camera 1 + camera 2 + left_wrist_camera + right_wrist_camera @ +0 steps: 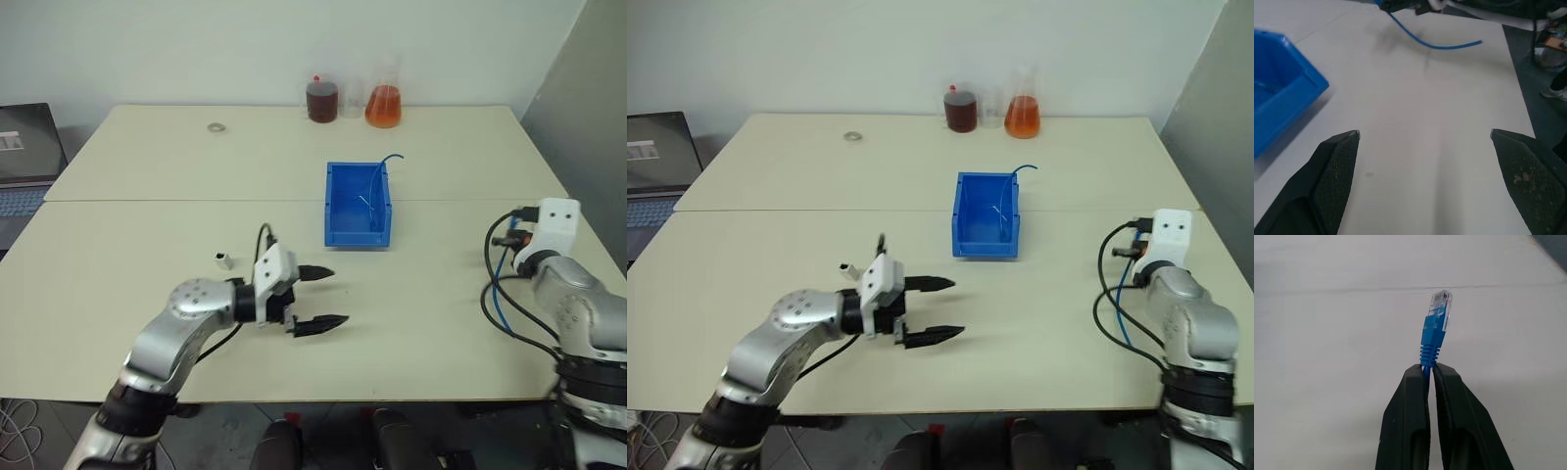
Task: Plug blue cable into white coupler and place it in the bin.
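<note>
Fingers of the right gripper [1430,374] are clamped on the blue cable [1433,335] just behind its boot, the clear plug sticking out past their tips. Beyond the left gripper [321,296], whose jaws stand spread with nothing between them, sits the bin [359,205]. The white coupler [224,260] lies on the table [411,313] just behind that gripper's wrist.

My right gripper [1429,369] is pinched tight on the blue cable [1432,335], just behind its ribbed blue boot. The clear plug [1440,304] sticks out past my fingertips [1413,377], tilted slightly, above the pale table [1327,333].
</note>
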You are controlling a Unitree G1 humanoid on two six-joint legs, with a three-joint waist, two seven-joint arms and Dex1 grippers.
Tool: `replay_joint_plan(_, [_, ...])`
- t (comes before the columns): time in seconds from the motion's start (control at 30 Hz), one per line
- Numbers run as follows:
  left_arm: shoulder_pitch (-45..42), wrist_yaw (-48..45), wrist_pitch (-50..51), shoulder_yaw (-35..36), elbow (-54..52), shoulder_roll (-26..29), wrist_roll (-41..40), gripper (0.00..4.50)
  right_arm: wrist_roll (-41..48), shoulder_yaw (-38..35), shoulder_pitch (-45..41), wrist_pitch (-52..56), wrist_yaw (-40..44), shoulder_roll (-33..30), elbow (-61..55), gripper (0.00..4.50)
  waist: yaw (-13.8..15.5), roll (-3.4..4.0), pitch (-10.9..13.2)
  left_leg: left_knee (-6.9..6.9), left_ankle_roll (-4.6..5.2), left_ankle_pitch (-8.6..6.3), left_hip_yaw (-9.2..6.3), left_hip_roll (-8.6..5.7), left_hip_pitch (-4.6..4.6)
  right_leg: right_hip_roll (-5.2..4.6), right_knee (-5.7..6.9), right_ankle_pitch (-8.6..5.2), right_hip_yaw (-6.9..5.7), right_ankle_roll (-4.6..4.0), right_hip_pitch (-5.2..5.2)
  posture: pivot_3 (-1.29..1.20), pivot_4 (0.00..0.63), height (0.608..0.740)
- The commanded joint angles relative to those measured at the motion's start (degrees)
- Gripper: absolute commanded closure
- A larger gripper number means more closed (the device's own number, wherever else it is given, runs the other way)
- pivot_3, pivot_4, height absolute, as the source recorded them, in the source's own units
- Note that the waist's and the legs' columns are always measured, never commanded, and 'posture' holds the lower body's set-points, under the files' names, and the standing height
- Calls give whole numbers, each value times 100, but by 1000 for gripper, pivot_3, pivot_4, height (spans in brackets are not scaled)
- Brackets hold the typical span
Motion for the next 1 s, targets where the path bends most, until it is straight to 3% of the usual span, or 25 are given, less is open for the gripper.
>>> replay_joint_plan(0.03, [610,359,-71,396,-757,31,-92,0,219,719,156,-439,1954,-790,-556,4481,4,-3,2,5,0,0,-2,3,-2,3,0,0,-3,0,1,0,150,740])
replay_joint_plan(0.17, [1444,860,27,621,-1408,-98,-137,0,-200,1519,-66,-1433,3243,-1226,-401,4481,25,-5,2,10,0,0,-2,2,0,1,-9,0,-2,5,8,0,150,740])
replay_joint_plan(0.27, [2177,1419,71,804,-1899,-349,-108,0,-639,2272,-652,-2186,3836,-914,-94,4481,-4,-9,5,15,0,1,3,3,3,0,-9,2,3,9,8,0,150,740])
replay_joint_plan(0.47, [3322,2384,-130,1093,-2174,-910,229,0,-1844,3437,-1583,-3472,4014,163,956,4481,21,-18,7,17,0,2,-2,11,10,10,-4,7,3,6,11,0,150,740])
replay_joint_plan(0.6, [3712,2899,-231,1220,-2217,-1288,367,0,-3217,4316,-2100,-4637,3985,402,1887,4481,123,-24,7,20,-1,2,-2,0,3,-5,-7,8,0,6,10,0,150,740])
replay_joint_plan(0.8, [4079,3194,-448,1055,-2262,-1540,556,0,-3791,4566,-2243,-5176,4021,756,2703,4481,154,-30,2,22,-3,2,5,-6,4,-19,-11,11,1,8,11,0,150,740])
replay_joint_plan(0.93, [4129,3258,-492,876,-2324,-1588,614,0,-3932,4540,-2092,-5094,4109,928,2621,4481,118,-28,-1,21,-2,2,7,-1,15,-15,-8,12,1,6,16,0,150,740])
replay_joint_plan(1.0, [4093,3256,-484,835,-2327,-1563,598,0,-3846,4480,-2006,-4947,4247,966,2470,4004,107,-28,-1,19,-2,2,7,0,34,-14,-8,13,1,5,35,0,150,740])
